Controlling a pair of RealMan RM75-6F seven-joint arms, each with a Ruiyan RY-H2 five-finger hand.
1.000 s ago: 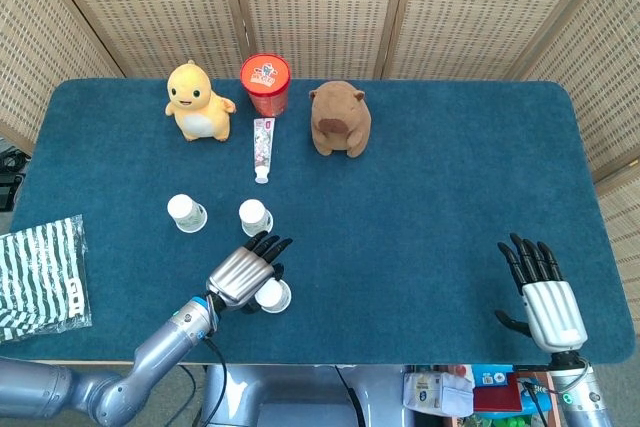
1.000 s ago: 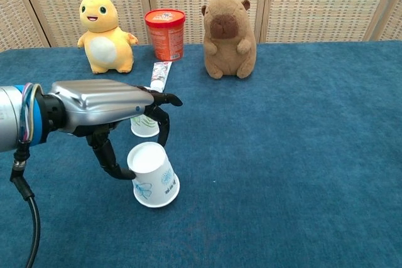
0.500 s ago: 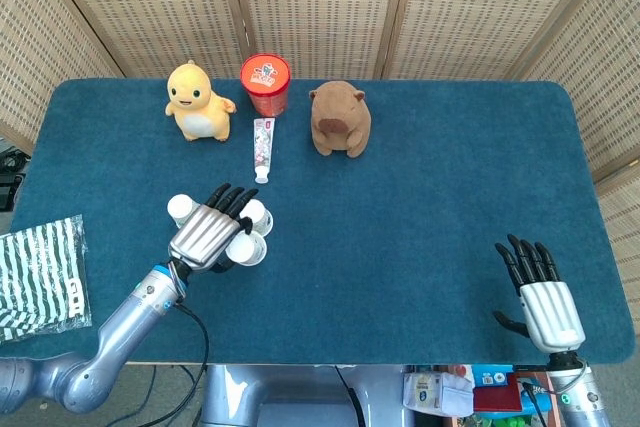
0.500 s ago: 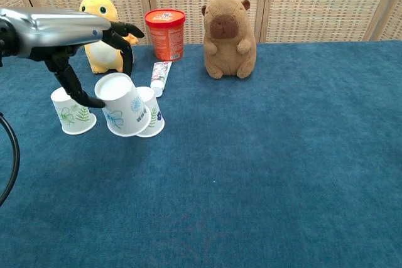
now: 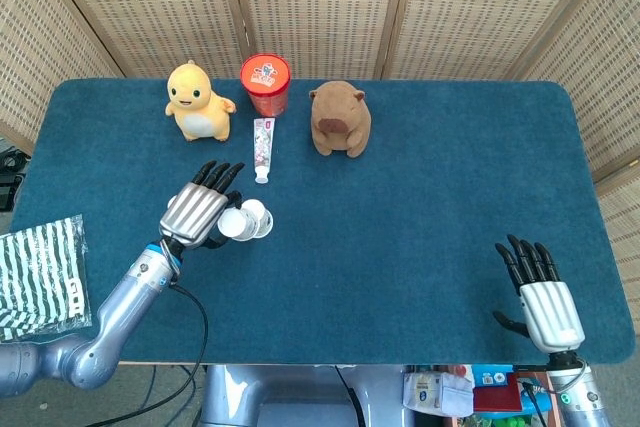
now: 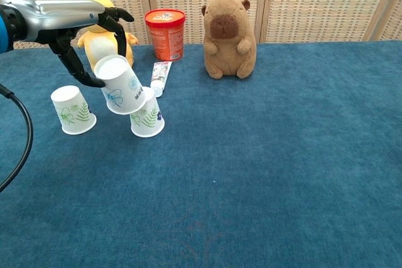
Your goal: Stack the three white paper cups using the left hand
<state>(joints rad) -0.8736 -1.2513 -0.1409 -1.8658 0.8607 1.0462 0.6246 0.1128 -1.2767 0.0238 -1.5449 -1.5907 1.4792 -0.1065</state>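
Three white paper cups with leaf prints stand or hang upside down. My left hand (image 6: 66,14) (image 5: 195,209) holds one cup (image 6: 119,85) (image 5: 233,224) tilted in the air, pinched between thumb and fingers. It hangs just above and left of a second cup (image 6: 148,119) (image 5: 259,215) standing on the cloth. The third cup (image 6: 73,110) stands further left, hidden under the hand in the head view. My right hand (image 5: 543,299) lies at the front right with fingers spread and nothing in it.
At the back stand a yellow plush toy (image 5: 198,100), a red tub (image 5: 265,82) and a brown capybara plush (image 5: 339,119). A toothpaste tube (image 5: 261,148) lies just behind the cups. A striped bag (image 5: 40,277) sits at the table's left edge.
My left hand lifted the cup from near the front edge and carried it back and left to the other two cups, then a little higher. The right hand stayed put.
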